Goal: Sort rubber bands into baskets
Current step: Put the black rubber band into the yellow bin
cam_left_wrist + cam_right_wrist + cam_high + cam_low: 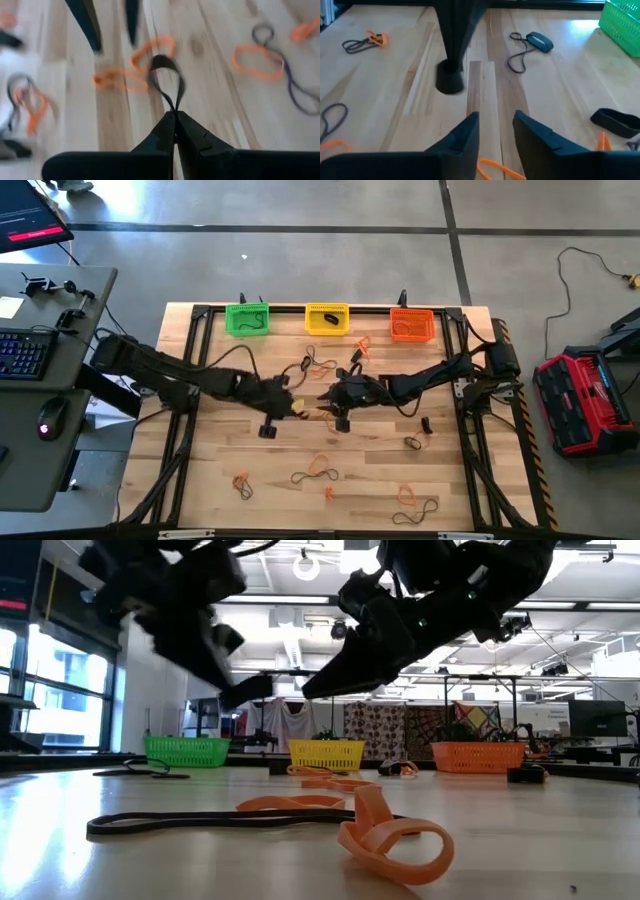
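Claws meet mid-surface: left claw (pixel 175 117) clamped on a black rubber band (pixel 165 75), right claw (pixel 495 125) fingers apart, empty; loose bands scattered, green basket (pixel 247 318), yellow (pixel 326 318) and orange (pixel 411 325) along far edge

overhead, table-level, two wrist cameras, shared tabletop (pixel 200 480)

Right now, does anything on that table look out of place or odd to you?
Nothing looks damaged. Many rubber bands lie scattered loose on the table, unsorted, while the green basket, yellow basket and orange basket stand in a tidy row. The left gripper pinches a dark band; the right gripper is open and empty.
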Controlling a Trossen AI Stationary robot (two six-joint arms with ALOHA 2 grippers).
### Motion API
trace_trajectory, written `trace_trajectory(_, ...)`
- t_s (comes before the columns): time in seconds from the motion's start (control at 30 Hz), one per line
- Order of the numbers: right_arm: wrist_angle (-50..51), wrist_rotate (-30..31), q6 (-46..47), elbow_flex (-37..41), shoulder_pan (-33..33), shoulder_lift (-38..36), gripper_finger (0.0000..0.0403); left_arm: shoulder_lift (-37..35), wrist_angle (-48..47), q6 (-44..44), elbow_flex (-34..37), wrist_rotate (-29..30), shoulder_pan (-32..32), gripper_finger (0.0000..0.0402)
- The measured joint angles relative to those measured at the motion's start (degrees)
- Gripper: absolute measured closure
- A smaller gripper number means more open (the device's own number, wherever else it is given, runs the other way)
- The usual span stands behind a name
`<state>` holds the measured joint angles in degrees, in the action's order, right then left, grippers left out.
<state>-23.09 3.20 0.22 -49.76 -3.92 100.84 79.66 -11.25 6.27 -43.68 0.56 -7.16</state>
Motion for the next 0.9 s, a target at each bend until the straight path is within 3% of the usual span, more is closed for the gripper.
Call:
trace_trajectory(0.2,-0.14,-1.79,2.39,0.00,0.00,0.00,0.0262,0.03,3.73,4.85,0.00,-5.15,4.45,0.0401)
trace_trajectory(0.37,-0.25,-1.88,1.75,0.00,0.00,0.00,0.0261,1.96,4.01,7.25,0.18,-5.54,6.25,0.0401)
trace_trajectory(0.57,0.61,-1.90,0.93,0.00,0.00,0.00,0.0261,3.21,20.68,4.50,8.04,-14.74,10.38,0.0401)
trace_trajectory(0.8,0.95,-1.62,0.82,0.00,0.15,0.00,0.0261,2.89,35.43,1.77,13.57,-15.63,13.70,0.0401)
trace_trajectory(0.9,-0.15,1.14,0.83,0.00,0.15,0.00,0.0261,2.89,39.35,0.93,14.14,-15.66,14.03,0.0401)
